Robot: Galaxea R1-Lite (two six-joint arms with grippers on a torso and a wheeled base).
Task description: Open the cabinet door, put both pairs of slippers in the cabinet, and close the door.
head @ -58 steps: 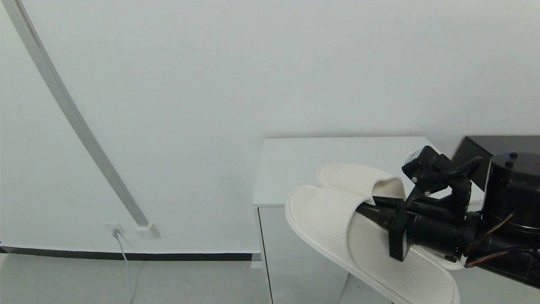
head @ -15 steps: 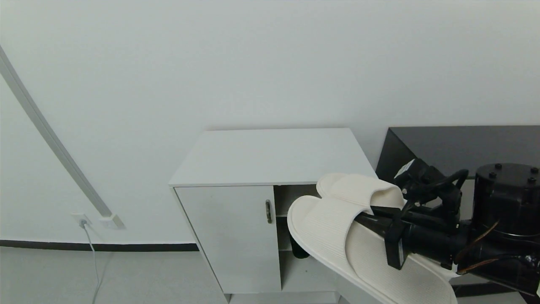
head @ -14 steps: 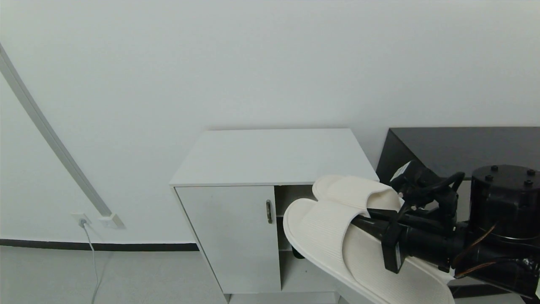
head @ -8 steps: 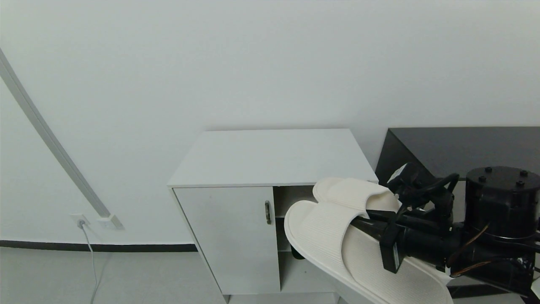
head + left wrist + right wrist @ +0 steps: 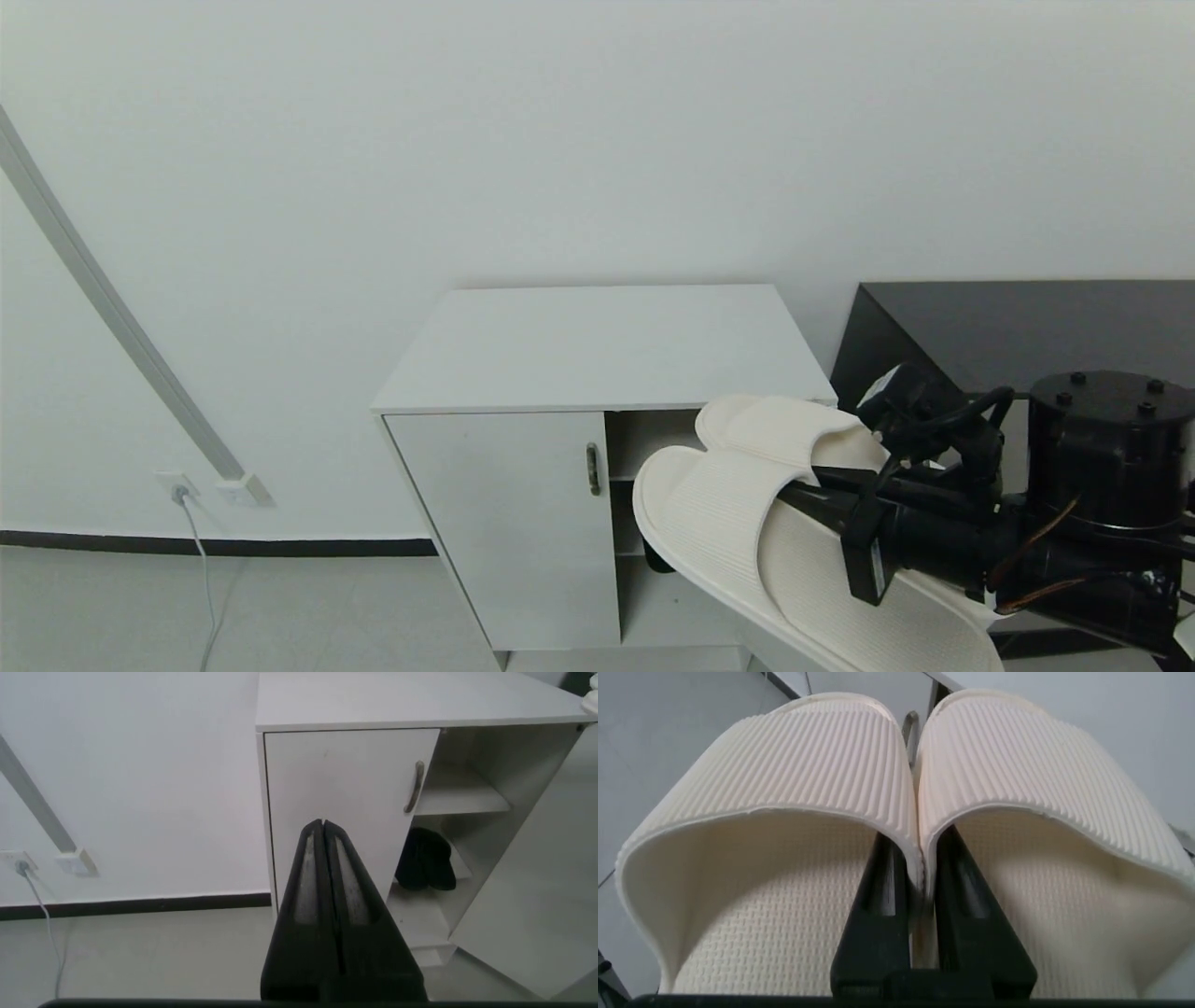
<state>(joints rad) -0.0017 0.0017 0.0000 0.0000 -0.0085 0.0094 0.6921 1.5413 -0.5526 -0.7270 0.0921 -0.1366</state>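
The right gripper (image 5: 913,896) is clamped on the slippers (image 5: 785,793). Its two black fingers (image 5: 878,905) run one into each shoe and pinch the inner edges of the straps together between them. The pair is cream, with ribbed straps and waffle-pressed insoles, lying side by side. In the head view they hang in the air at about 4 o'clock, tilted with the toes higher than the heels. The toes aim at 10 o'clock toward the cabinet (image 5: 597,345), and the pair is outside it, in front of its open right half. From there the fingertips are buried under the straps, and the heels run off the bottom edge. The left gripper (image 5: 323,835) has its fingers pressed flat together with nothing between them, aimed toward the cabinet's left door (image 5: 346,812) and well apart from it. That door is shut, with its handle (image 5: 414,786) on the edge nearest the opening. At 3 o'clock of the handle a shelf (image 5: 472,798) shows, and below it a dark thing (image 5: 425,859) sits inside, too dim to name. From the head view it is half hidden behind a slipper toe. The right door (image 5: 533,887) stands swung out, cut off at the picture's edge. Behind it all is a white wall (image 5: 597,140). At 9 o'clock of the cabinet a grey duct (image 5: 112,308) slants down to a socket (image 5: 177,487), from which a cord (image 5: 207,579) drops to the floor (image 5: 280,616). At 3 o'clock of the cabinet is a black top (image 5: 1027,317).
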